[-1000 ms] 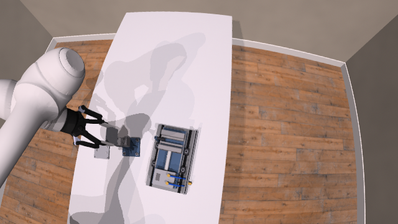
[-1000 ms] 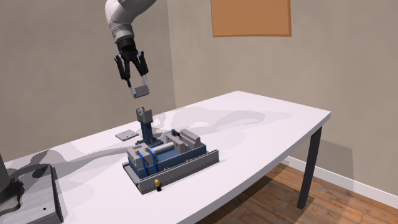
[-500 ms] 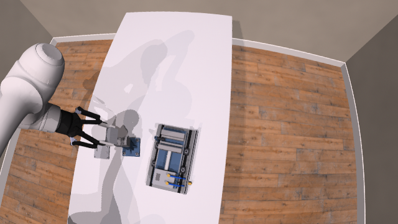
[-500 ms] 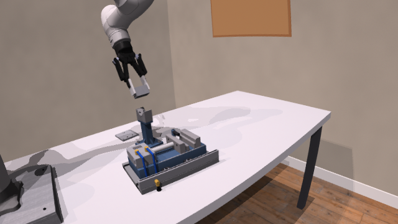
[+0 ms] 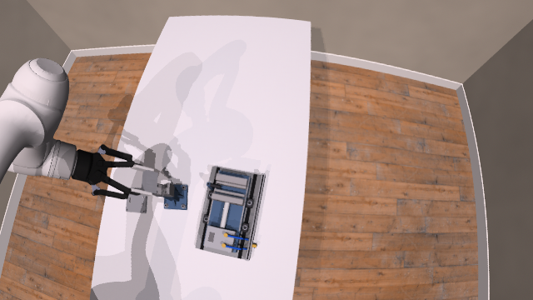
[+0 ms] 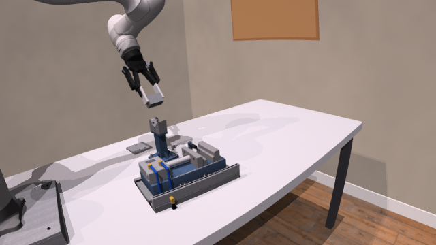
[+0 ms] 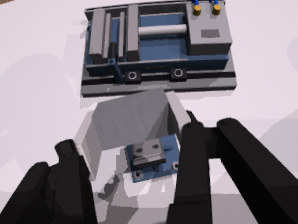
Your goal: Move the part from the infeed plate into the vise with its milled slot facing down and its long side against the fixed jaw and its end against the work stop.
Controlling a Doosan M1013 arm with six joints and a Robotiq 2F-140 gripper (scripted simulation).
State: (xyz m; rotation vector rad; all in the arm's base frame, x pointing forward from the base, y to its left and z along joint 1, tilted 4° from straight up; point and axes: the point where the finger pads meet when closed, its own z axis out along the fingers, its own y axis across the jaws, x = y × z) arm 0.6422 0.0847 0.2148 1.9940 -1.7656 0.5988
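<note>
Pincer clamped on part, held in air, tilted. V-block directly below pincer; vise beyond, lower. Part judged rigid metal, smooth, moderately heavy, slip-prone; take hold across flat opposite faces, mid-length.

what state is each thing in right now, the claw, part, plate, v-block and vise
claw: shut on the part, tilted, high above the table
part: held in the air
infeed plate: bare, flat on the table
V-block: unoccupied
vise: open, nothing between the jaws
</note>
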